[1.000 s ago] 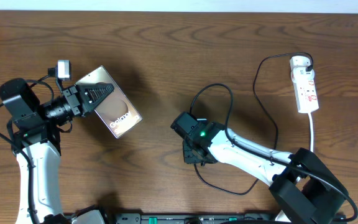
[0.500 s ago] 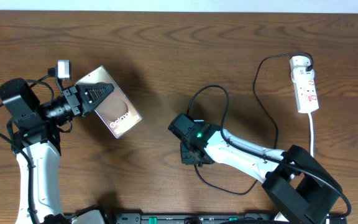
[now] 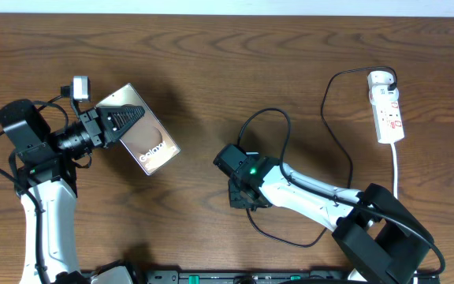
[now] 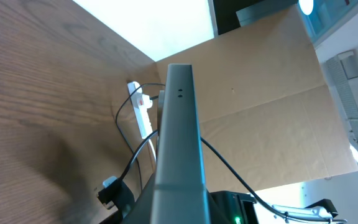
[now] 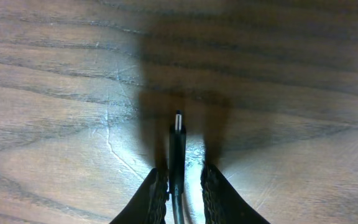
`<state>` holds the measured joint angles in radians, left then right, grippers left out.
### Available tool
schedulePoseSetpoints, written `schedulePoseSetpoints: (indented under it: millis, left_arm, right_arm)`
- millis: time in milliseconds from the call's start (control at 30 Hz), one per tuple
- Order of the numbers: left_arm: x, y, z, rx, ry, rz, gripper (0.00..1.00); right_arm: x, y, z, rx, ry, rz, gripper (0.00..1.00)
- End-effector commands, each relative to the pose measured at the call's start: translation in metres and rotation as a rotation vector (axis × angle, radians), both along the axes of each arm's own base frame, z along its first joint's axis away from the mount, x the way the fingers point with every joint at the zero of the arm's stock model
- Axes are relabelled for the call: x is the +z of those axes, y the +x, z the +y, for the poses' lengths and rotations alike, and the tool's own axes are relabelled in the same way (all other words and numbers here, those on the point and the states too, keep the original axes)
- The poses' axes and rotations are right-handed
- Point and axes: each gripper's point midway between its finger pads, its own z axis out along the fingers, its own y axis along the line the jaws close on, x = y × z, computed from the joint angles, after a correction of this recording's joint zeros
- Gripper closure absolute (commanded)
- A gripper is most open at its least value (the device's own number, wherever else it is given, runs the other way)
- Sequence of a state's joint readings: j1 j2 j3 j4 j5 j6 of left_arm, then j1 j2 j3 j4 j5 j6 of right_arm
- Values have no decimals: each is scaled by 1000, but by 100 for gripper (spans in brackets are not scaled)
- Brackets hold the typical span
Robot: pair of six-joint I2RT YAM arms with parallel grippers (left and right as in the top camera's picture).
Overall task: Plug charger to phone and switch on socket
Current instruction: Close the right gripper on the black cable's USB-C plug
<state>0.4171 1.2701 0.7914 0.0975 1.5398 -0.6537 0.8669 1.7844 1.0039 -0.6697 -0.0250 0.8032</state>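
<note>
Wood table (image 5: 55,74), charger (image 5: 177,149) tip between fingers (image 5: 156,193)

R end effector (image 5: 179,186) slid slightly left w/ arm, fingers narrowing around charger (image 5: 177,146) tip on surface (image 5: 55,93).

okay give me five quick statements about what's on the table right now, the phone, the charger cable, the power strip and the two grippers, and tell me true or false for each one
1. The left gripper holds the phone. True.
2. The charger tip is already in the phone. False: the tip shows between the right gripper fingers, far from the phone.
3. The socket lies at the table's right side, away from both grippers. True.
4. The charger tip lies crosswise between the right gripper's fingers. False: it points straight out ahead of them.
5. The phone lies flat on the table with nothing touching it. False: in the left wrist view it stands edge-on in the left gripper.
</note>
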Motion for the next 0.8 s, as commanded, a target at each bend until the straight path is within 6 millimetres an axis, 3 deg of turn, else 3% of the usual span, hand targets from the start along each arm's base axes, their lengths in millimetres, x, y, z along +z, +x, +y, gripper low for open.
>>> schedulePoseSetpoints:
  millis: [0,267,400,767]
  left_arm:
    - [5,-4,-1,-26,-5,-22,93]
    - [5,-4,-1,-26,-5,-22,93]
    - [5,-4,-1,-26,-5,-22,93]
    - [2,-4,-2,-26,-8,-16,93]
  right_arm:
    - [-7,-4,-1,-6,-3,30,81]
    - [-8,-4,-3,-37,32,83,84]
    - [-20,-6,-6,-38,13,115,85]
    - [-20,-4,-4,-25,21,110,84]
